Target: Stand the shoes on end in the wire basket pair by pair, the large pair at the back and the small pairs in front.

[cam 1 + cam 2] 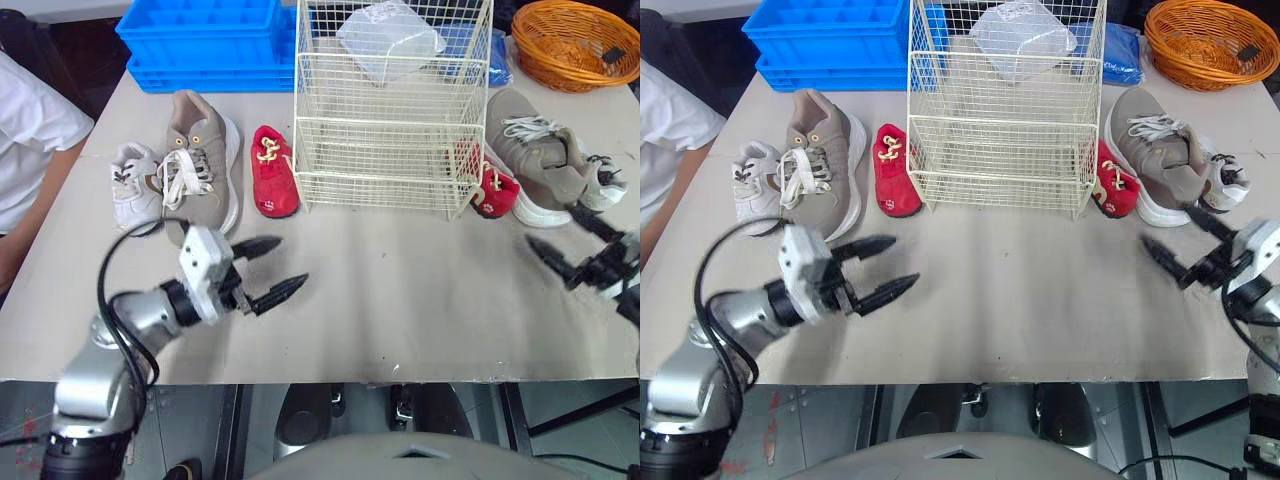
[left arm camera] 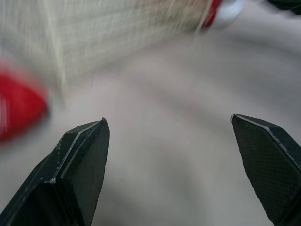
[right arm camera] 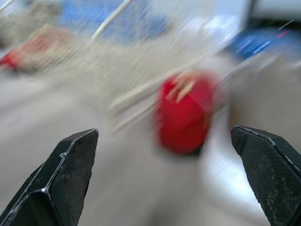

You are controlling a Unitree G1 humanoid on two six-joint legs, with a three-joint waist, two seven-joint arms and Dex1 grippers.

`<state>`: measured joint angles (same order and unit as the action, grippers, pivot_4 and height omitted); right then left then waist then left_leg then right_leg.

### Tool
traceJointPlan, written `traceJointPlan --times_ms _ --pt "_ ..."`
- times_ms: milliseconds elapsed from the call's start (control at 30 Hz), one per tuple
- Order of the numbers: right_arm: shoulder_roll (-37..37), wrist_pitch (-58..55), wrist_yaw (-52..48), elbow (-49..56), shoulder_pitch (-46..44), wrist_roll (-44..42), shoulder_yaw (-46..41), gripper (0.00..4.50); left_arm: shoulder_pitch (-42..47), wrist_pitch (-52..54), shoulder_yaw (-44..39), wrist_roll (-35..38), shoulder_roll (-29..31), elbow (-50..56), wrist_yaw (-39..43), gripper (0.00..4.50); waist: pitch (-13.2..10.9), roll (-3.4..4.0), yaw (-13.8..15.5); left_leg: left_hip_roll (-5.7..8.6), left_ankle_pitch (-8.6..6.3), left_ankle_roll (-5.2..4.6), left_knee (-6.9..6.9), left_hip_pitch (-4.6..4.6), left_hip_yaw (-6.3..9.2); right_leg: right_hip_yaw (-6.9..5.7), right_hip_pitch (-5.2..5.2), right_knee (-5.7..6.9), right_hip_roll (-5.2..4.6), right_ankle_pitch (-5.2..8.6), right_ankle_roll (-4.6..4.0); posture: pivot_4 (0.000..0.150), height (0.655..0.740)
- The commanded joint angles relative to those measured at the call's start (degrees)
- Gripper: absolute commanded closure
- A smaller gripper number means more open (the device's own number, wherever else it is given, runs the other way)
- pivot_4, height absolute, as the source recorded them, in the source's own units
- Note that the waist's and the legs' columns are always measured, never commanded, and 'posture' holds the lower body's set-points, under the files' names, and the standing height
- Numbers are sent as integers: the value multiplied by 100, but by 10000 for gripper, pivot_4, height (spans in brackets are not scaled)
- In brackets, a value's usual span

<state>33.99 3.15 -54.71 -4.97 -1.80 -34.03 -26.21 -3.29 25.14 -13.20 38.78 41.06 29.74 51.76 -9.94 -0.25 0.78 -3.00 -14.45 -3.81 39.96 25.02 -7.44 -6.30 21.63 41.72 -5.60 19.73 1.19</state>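
Observation:
A cream wire basket [image 1: 385, 130] stands at the middle back of the table. Left of it lie a small white shoe [image 1: 133, 187], a large taupe sneaker [image 1: 200, 165] and a small red shoe [image 1: 272, 171]. Right of it lie another red shoe [image 1: 493, 190], a taupe sneaker [image 1: 535, 158] and part of a white shoe [image 1: 604, 182]. My left gripper [image 1: 276, 268] is open and empty, in front of the left shoes. My right gripper [image 1: 565, 244] is open and empty, just in front of the right taupe sneaker. The right wrist view faces the red shoe [image 3: 183, 112].
Blue plastic crates [image 1: 205, 42] sit at the back left and an orange woven basket [image 1: 577, 42] at the back right. A clear plastic bag [image 1: 390, 38] shows behind the wire basket. A person in a white sleeve [image 1: 25, 140] sits at the left edge.

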Motion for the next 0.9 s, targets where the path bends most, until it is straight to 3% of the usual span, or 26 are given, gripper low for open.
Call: traceJointPlan --times_ms 33,400,500,700,800,833,867,900 --pt "-71 88 631 113 -272 -17 -348 0 542 352 -89 571 259 442 37 221 -1 0 -7 1 1 0 0 0 -1 0 0 0 2 0 0 1500 6860" --pt "32 -1797 1837 338 -863 -103 47 0 2179 1057 273 1047 413 716 -474 221 -4 -4 -13 3 2 3 0 -1 -3 8 -1 2 12 0 2 1500 6860" --pt "47 -1967 1988 221 -1002 20 95 0 2446 1137 575 641 375 745 -869 221 -5 -3 -7 4 3 3 0 -2 -4 10 -1 2 14 0 2 1500 6860" --pt "45 -2214 2007 206 -1111 34 124 0 2770 1429 765 998 194 924 -1120 221 -8 -10 -13 4 3 4 0 -2 -4 14 -1 2 18 0 2 1500 6860" --pt "61 -2287 2026 245 -1106 100 150 8482 2893 1523 780 1135 155 954 -1154 0 -9 -10 -14 4 3 4 0 -2 -4 15 -1 2 19 0 2 1500 6860" --pt "100 -2330 2038 246 -1088 162 184 16477 2945 1551 807 1189 132 958 -1154 0 -9 -10 -18 4 3 5 0 -3 -4 16 -1 2 20 0 2 1500 6860" --pt "130 -2348 2065 227 -1075 238 211 20219 2986 1567 836 1215 115 959 -1147 0 -9 -10 -30 4 4 5 0 -3 -4 17 -1 2 21 0 2 1500 6860" --pt "142 -2338 2074 212 -1070 293 225 20778 3011 1574 856 1227 108 958 -1138 0 -9 -10 -31 4 4 6 0 -6 -6 20 -1 3 23 0 2 1500 6860"
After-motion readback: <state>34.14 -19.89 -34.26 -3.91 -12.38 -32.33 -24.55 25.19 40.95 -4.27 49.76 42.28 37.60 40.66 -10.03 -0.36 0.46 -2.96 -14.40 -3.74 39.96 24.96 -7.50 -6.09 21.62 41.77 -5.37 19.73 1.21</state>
